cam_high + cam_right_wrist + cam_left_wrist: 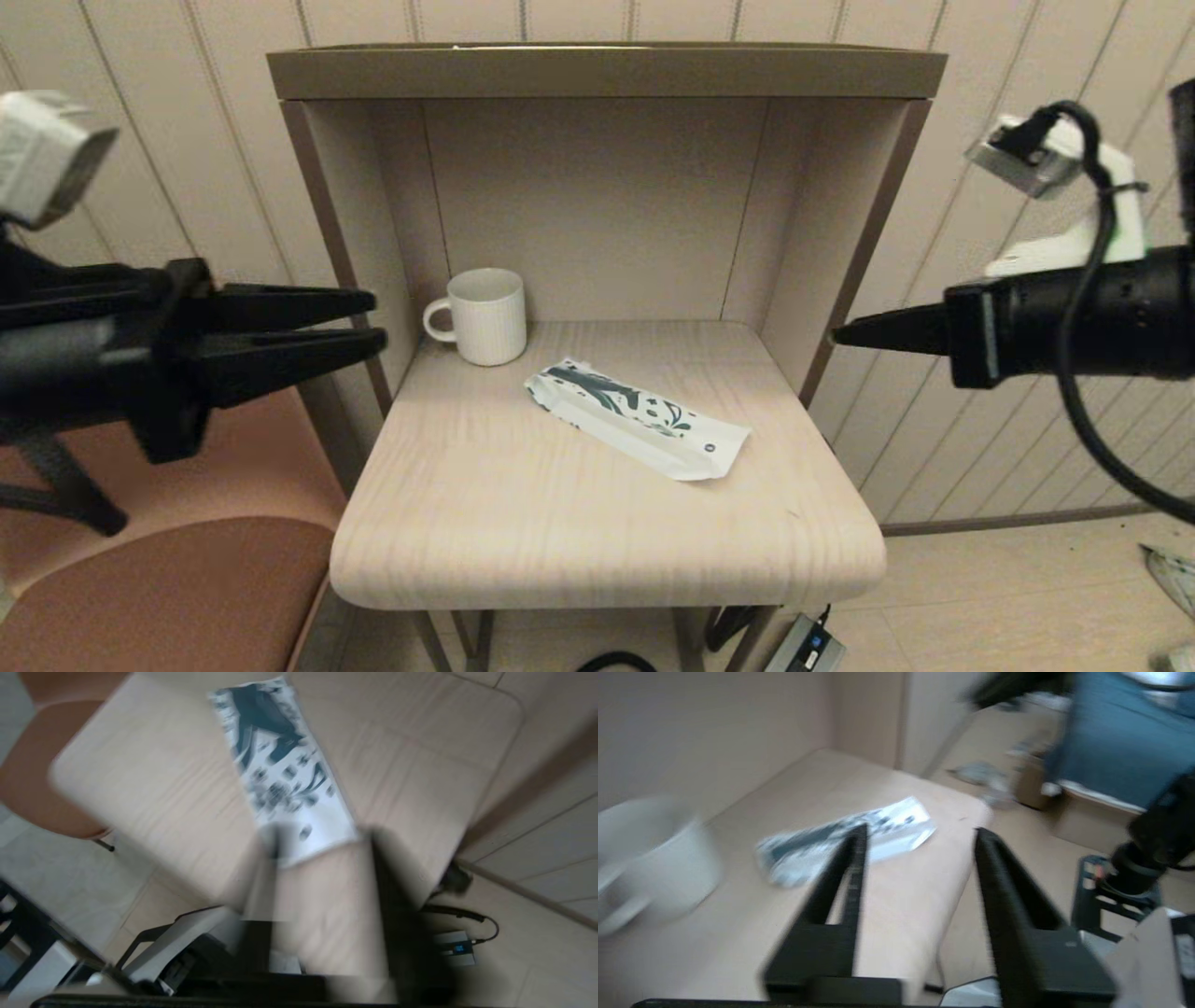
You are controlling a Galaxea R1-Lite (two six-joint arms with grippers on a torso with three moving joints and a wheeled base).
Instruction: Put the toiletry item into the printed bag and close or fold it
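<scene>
Flat white printed bag (638, 417) with teal horse pattern lies folded, diagonal, near ribbed white mug (485, 315). Left gripper (378, 323) beside mug, off table edge, narrow gap, empty. Right gripper (837, 338) opposite, pinched together, empty. Job looks finished.

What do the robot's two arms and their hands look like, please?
Both are matte black. The left hand has two long tapered fingers on a blocky base. The right hand ends in a pointed tip; a black cable loops over its cylindrical arm. White camera housings sit above each wrist.

blurred: mug (654, 858) | blurred: printed bag (285, 774) | contents hidden
</scene>
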